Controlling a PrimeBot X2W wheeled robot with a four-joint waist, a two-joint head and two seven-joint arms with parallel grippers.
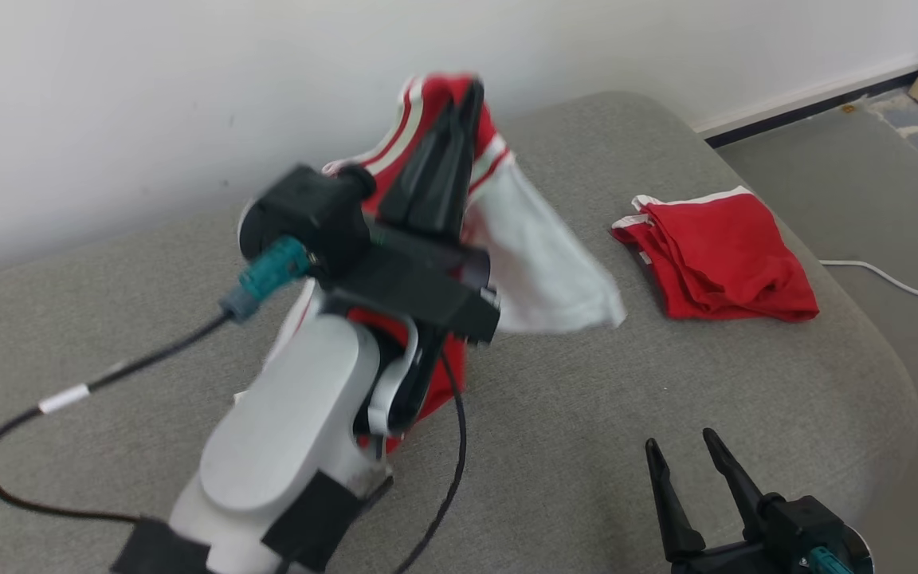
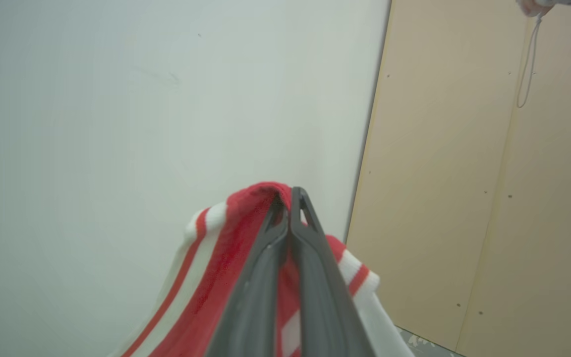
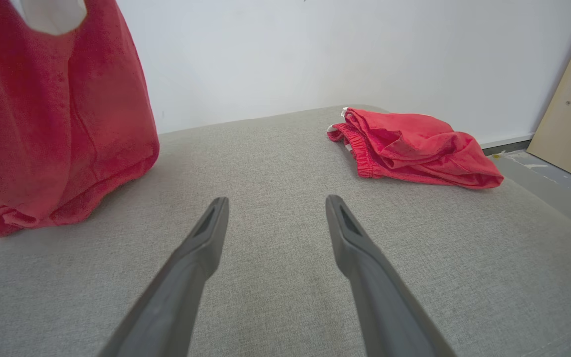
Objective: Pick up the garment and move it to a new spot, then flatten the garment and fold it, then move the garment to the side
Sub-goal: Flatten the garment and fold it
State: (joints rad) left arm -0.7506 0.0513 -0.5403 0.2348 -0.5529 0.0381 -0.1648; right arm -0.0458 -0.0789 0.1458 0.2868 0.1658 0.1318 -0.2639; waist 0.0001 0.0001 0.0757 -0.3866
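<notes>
- Step in hand, as judged: the pick-up and carry; flattening and folding not yet begun
- Left gripper [image 1: 468,89] is raised, jaws closed tight on the striped edge of the garment [image 1: 543,275]
- The left wrist view shows the cloth pinched at the very fingertips, red and white bands draped over both sides
- The garment hangs below the left gripper, a pale inner face flaring out to that gripper's right; in the right wrist view its lower end sits bunched on the cushion [image 1: 586,414]
- Right gripper [image 1: 680,440] is low over bare cushion, jaws spread wide, holding nothing; the garment hangs ahead of it and to its left
- A folded piece [image 1: 718,255], also red, lies ahead and to the right of the right gripper, well apart from the garment
- Next move, as judged: carry the garment to the bare cushion ahead of the right gripper, lower it, and have the right gripper take a second edge to spread it
- Caution: the fingertip grip looks shallow, so the cloth may slip; keep it off the folded piece
</notes>
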